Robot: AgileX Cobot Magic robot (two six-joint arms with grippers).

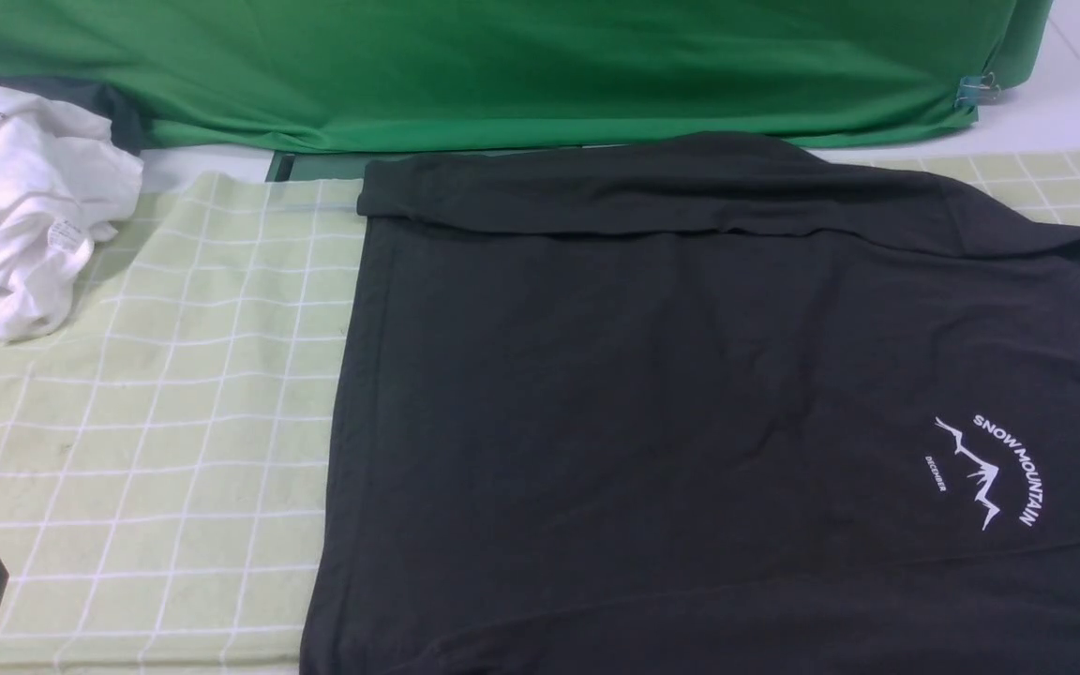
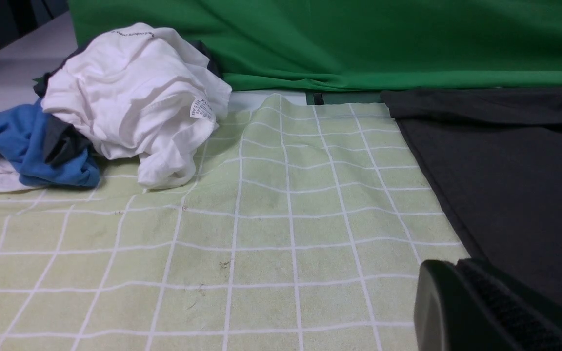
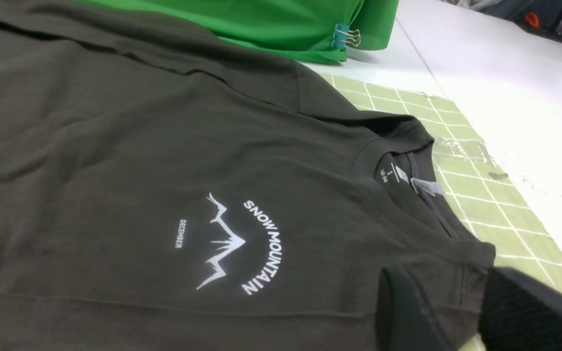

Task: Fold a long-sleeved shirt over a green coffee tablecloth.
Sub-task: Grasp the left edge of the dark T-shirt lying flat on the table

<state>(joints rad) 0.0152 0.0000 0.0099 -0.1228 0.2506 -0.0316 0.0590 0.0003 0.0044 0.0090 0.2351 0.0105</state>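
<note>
Closest to the lens, in the left wrist view: left pincer (image 2: 451,282), black fingers pressed together, ribbed pad showing, well above the tablecloth (image 2: 261,243). Pale yellow-green cloth with a thin white grid, slightly rippled and faintly stained, spread wide over a white tabletop (image 3: 505,83). At far left on it, a heap of clothes: blue garment (image 2: 22,146), then a crumpled white garment (image 2: 134,97) right beside it. Along the back, plain bright green fabric (image 1: 502,66), draped, with a metal clip (image 1: 976,91) at its right end.

Black long-sleeved shirt (image 1: 643,422) lying flat on the tablecloth, filling the middle and right of the front view. Hem to the left, collar to the right, a band of it folded along the far edge. Well left of the hem edge, left pincer; not touching. Over the shoulder by the collar, right pincer (image 3: 444,280), fingers apart, shirt edge showing in the gap.

On the chest, white chest print (image 3: 232,243): jagged mountain outline, "DECEMBER" beside it, "SNOW MOUNTAIN" arched round. Inside the collar, neck label (image 3: 391,175): "S", smaller line unreadable. On the white garment, tag (image 2: 201,109), print too small to read.
</note>
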